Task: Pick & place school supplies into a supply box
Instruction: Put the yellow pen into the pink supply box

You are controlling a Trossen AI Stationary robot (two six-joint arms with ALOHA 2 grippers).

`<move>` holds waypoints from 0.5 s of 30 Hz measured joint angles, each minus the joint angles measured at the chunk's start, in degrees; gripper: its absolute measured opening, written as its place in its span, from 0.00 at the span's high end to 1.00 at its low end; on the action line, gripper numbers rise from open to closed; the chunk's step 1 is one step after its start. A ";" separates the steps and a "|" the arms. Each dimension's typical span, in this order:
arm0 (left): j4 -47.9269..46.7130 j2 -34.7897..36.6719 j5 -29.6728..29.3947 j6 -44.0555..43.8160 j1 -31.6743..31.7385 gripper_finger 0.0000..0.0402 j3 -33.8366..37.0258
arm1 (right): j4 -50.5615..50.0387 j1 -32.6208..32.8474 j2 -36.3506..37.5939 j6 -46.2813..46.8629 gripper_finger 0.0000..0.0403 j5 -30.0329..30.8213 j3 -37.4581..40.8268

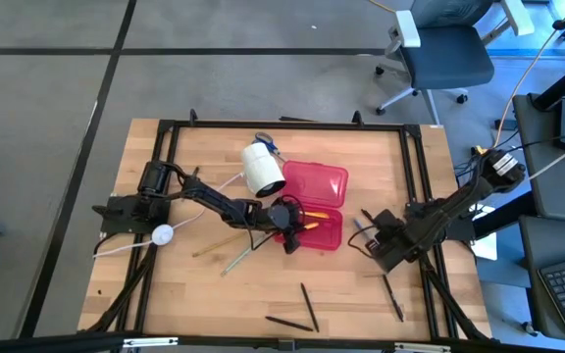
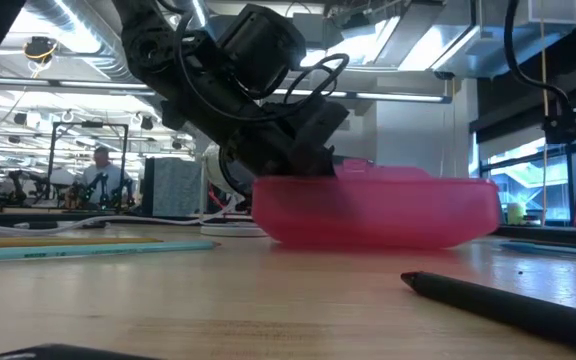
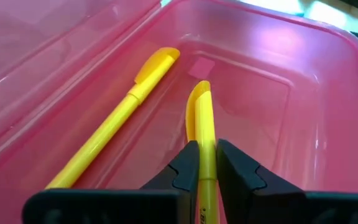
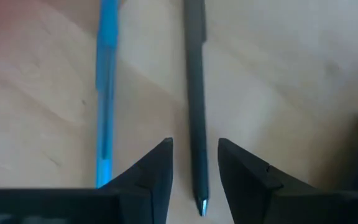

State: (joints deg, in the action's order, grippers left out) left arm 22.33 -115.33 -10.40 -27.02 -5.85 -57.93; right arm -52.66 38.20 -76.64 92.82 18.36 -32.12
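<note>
Left end effector point(image 3: 205, 177) gripping yellow pen point(image 3: 202, 134), over supply box point(image 3: 328, 93)

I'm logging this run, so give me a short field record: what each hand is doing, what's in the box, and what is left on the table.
left hand: over the box, shut on a yellow pen
right hand: open, astride a black pen; blue pen beside it
in box: another yellow pen
left on table: several pens, pencils

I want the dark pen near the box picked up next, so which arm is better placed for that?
Right. The right gripper is open with the dark pen between its fingers on the table, while the left gripper holds a yellow pen over the supply box.
</note>
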 joint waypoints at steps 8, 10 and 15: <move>0.03 0.07 -0.93 2.03 0.09 0.88 -0.02 | 8.23 0.11 3.83 1.37 0.68 -0.65 7.30; -0.03 0.09 -0.89 2.31 0.09 0.87 -0.04 | 7.64 0.07 4.41 1.46 0.70 -1.01 7.28; 0.02 0.09 -0.86 2.44 0.07 0.84 -0.07 | 6.63 0.00 5.47 1.41 0.80 -1.17 6.64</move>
State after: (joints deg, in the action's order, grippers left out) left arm 22.36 -115.24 -11.27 -24.57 -5.78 -58.00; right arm -46.03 38.20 -71.17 94.24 17.19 -25.47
